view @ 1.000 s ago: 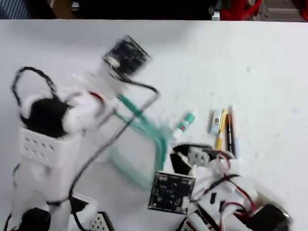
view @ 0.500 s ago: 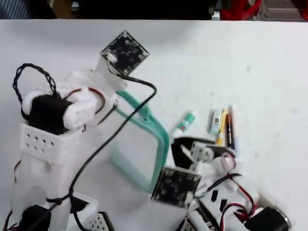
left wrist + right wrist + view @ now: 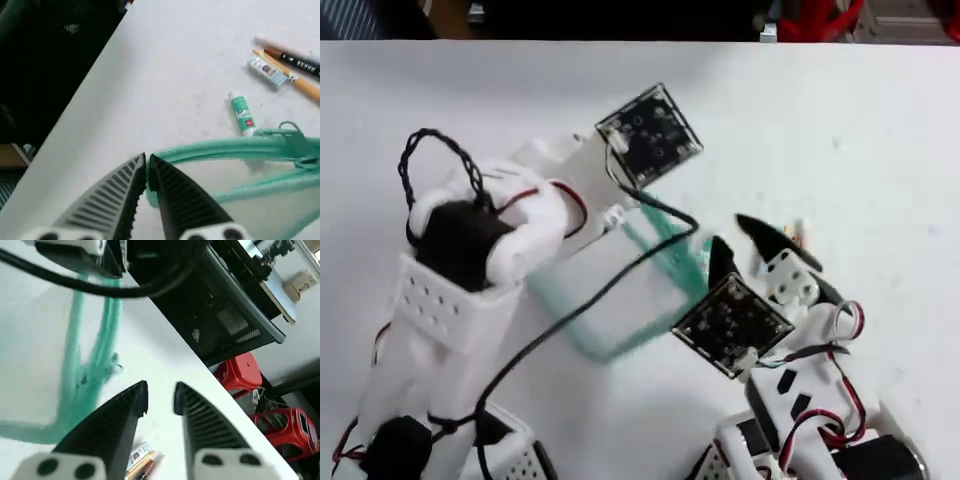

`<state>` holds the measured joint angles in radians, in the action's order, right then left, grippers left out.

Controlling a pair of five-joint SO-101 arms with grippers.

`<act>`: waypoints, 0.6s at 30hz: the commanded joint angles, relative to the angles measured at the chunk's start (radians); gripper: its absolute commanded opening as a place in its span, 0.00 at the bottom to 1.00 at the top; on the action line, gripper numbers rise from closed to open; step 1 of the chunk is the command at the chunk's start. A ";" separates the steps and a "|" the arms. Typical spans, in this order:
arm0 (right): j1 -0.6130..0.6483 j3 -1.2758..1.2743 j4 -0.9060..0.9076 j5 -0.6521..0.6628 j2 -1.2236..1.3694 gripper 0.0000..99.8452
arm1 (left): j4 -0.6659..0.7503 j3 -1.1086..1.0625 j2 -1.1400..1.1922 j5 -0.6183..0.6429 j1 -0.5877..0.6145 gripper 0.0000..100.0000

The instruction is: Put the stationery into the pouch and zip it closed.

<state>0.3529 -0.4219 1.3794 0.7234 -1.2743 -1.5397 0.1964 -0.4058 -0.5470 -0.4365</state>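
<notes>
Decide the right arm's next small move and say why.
Probably lower the right gripper onto the pens and close. It is open and empty near them, the left gripper is shut on the pouch rim, and the pens and tube lie outside on the table.

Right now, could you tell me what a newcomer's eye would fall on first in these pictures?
The teal-edged clear pouch stands out first, mid-table, its rim pinched in the shut fingers of the left gripper. Beside it on the white table lie a small green-and-white tube and some pencils, and the right gripper hovers open close to them.
</notes>
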 commanded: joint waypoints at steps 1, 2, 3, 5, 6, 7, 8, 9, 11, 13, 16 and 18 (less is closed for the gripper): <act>-0.044 0.037 -0.019 -0.011 -0.002 0.13 | 0.031 0.118 -0.039 -0.006 -0.093 0.02; -0.050 0.031 -0.019 -0.011 -0.004 0.13 | 0.029 0.129 -0.039 -0.005 -0.105 0.02; -0.051 0.018 -0.019 -0.011 -0.015 0.13 | 0.029 0.135 -0.039 -0.005 -0.111 0.02; -0.044 -0.026 -0.019 -0.008 -0.067 0.13 | 0.029 0.129 -0.039 -0.005 -0.114 0.02; -0.044 -0.055 -0.022 -0.003 -0.107 0.13 | 0.029 0.118 -0.038 -0.005 -0.114 0.02; -0.042 -0.089 -0.027 -0.002 -0.153 0.13 | 0.029 0.098 -0.039 -0.005 -0.114 0.02; -0.039 -0.126 -0.030 -0.002 -0.203 0.13 | 0.029 0.078 -0.041 -0.005 -0.114 0.02; -0.027 -0.170 -0.041 -0.002 -0.254 0.13 | 0.029 0.060 -0.041 -0.005 -0.114 0.02; -0.001 -0.273 -0.048 0.008 -0.361 0.13 | 0.029 0.029 -0.041 -0.005 -0.114 0.02; 0.015 -0.387 -0.048 0.066 -0.461 0.13 | 0.029 0.014 -0.042 -0.005 -0.113 0.02; 0.010 -0.522 -0.044 0.104 -0.539 0.13 | 0.008 0.017 -0.042 -0.005 -0.113 0.02; -0.002 -0.566 -0.033 0.103 -0.512 0.13 | 0.003 0.018 -0.042 -0.006 -0.113 0.02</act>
<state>0.3590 -0.9314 1.3518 0.8109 -1.7868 -1.5367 0.2071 -0.4074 -0.5485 -0.5378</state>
